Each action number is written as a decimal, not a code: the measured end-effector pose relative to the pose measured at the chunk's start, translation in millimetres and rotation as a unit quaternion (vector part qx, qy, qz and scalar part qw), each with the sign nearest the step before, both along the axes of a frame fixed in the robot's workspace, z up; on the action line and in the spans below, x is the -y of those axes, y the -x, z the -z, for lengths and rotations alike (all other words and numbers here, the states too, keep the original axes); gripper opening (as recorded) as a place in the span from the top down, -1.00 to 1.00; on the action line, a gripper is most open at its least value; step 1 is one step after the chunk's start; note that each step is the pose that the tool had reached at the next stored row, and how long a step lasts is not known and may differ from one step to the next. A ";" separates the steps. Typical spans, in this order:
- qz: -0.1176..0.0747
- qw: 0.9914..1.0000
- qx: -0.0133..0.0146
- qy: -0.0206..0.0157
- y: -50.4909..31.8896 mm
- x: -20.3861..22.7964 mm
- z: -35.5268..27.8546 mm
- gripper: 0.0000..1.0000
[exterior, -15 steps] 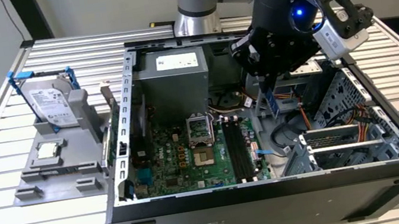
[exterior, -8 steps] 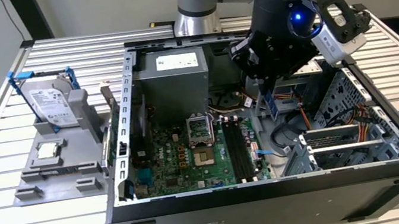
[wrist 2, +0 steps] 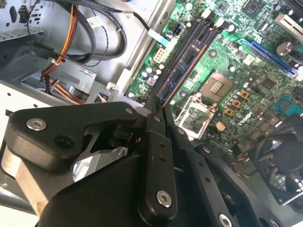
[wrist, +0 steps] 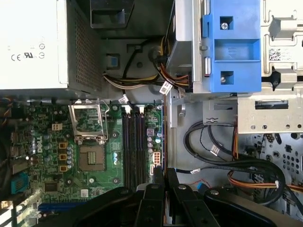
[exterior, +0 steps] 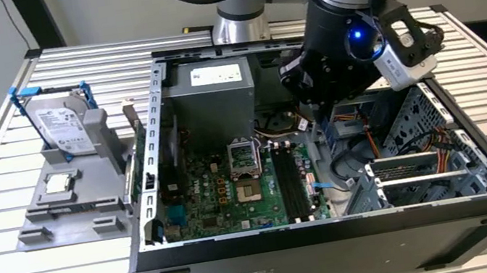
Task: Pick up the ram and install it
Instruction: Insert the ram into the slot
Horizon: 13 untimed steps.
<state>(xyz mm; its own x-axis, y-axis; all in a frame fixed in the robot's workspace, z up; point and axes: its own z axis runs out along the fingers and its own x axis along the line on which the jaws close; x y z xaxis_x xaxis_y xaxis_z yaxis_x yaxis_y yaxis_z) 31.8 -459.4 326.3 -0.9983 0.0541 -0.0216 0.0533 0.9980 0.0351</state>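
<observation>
Near the motherboard slots (wrist: 133, 142), the claw (wrist: 164, 177) hangs beside loose cables (wrist: 246, 163).

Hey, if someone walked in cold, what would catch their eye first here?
The gripper hangs inside the open computer case, above the green motherboard near its memory slots. At the exterior view's left, a hard drive in a blue bracket stands on a grey fixture.

motherboard (exterior: 223, 191) in case (exterior: 338, 239), pincer (wrist: 164, 172) above it

In the second wrist view the pincer (wrist 2: 158, 103) hides the near end of the ram (wrist 2: 183, 64).
</observation>
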 end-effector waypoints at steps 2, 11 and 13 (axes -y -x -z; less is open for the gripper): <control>0.004 1.000 0.000 0.000 0.2 -0.4 3.6 1.00; 0.005 1.000 0.000 0.001 11.6 -0.6 20.0 1.00; 0.001 1.000 0.000 0.001 11.6 -0.5 23.6 1.00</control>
<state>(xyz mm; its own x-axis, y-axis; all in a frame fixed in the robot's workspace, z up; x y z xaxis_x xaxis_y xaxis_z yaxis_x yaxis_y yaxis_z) 20.2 -458.9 302.7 -0.9981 0.0569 -0.0219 0.0562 0.9978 0.0338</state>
